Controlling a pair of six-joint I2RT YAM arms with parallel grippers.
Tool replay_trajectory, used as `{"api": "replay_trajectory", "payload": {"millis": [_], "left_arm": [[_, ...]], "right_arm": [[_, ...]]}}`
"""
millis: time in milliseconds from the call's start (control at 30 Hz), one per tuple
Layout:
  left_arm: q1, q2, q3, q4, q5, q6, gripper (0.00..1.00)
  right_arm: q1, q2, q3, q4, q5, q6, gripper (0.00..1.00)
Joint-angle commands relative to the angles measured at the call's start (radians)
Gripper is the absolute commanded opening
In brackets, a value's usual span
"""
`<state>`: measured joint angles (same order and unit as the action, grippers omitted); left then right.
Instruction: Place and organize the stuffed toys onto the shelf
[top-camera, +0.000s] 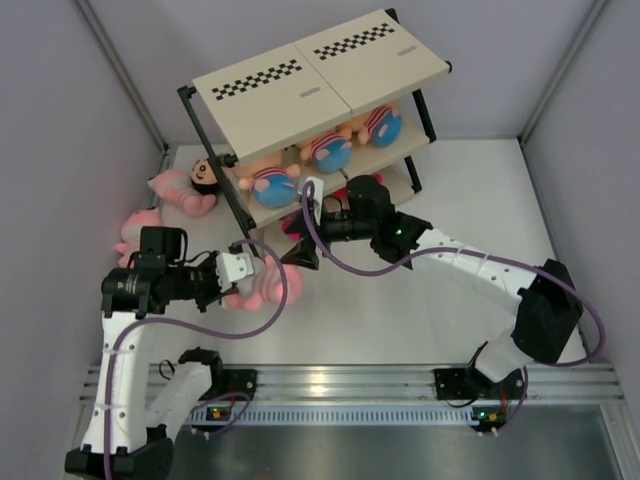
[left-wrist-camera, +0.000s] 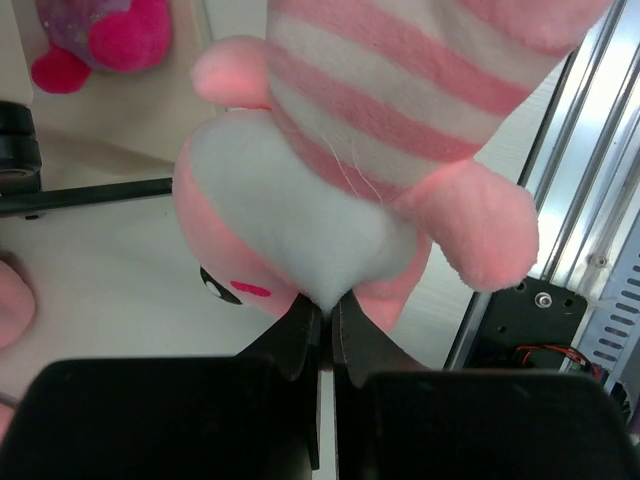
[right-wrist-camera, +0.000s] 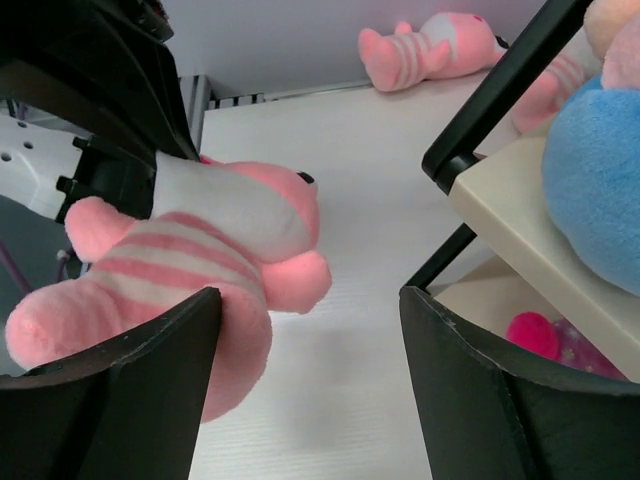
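My left gripper (top-camera: 245, 268) (left-wrist-camera: 326, 310) is shut on the white patch of a pink striped stuffed toy (top-camera: 264, 287) (left-wrist-camera: 400, 100) and holds it above the table, in front of the shelf (top-camera: 320, 75). My right gripper (top-camera: 298, 250) (right-wrist-camera: 310, 330) is open and empty right beside that toy (right-wrist-camera: 200, 260), whose leg lies against my left finger (right-wrist-camera: 150, 390). Three boy dolls (top-camera: 330, 150) with blue bottoms lie on the middle board. A dark-haired boy doll (top-camera: 205, 172) and two pink toys (top-camera: 170, 190) (top-camera: 135, 230) lie on the table left of the shelf.
The shelf's black front-left post (right-wrist-camera: 500, 90) and middle board (right-wrist-camera: 510, 210) stand just beyond my right gripper. A magenta toy (right-wrist-camera: 535, 335) (left-wrist-camera: 110, 35) lies on the bottom board. Grey walls close the left, back and right. A metal rail (top-camera: 350, 380) runs along the near edge.
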<state>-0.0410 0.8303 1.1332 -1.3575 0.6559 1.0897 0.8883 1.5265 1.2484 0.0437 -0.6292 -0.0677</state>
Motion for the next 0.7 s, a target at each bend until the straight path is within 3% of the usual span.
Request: {"api": "replay_trajectory", "payload": {"millis": [0,167,400,533,667], "left_arm": [[-0.03,-0.042,0.008,-0.153,0.025,-0.043,0.0],[-0.031,-0.037,0.014,-0.152,0.044,-0.033,0.0],[-0.031,-0.008,0.033,-0.152,0.048,-0.027,0.0],[-0.031,-0.007,0.046,-0.152,0.056,-0.033,0.0],[-0.031,-0.008,0.054,-0.152,0.053,-0.037,0.0]], "right_arm": [[0.018,-0.006,0.071,0.108,-0.053,0.06,0.73],[0.032,-0.113,-0.015,0.016,-0.145,0.005,0.76],[0.046,-0.247,0.005,-0.293,-0.245,-0.205,0.78],[0.093,-0.211,-0.009,-0.275,-0.092,-0.219,0.79],[0.103,-0.143,0.014,-0.216,-0.069,-0.218,0.79]]}}
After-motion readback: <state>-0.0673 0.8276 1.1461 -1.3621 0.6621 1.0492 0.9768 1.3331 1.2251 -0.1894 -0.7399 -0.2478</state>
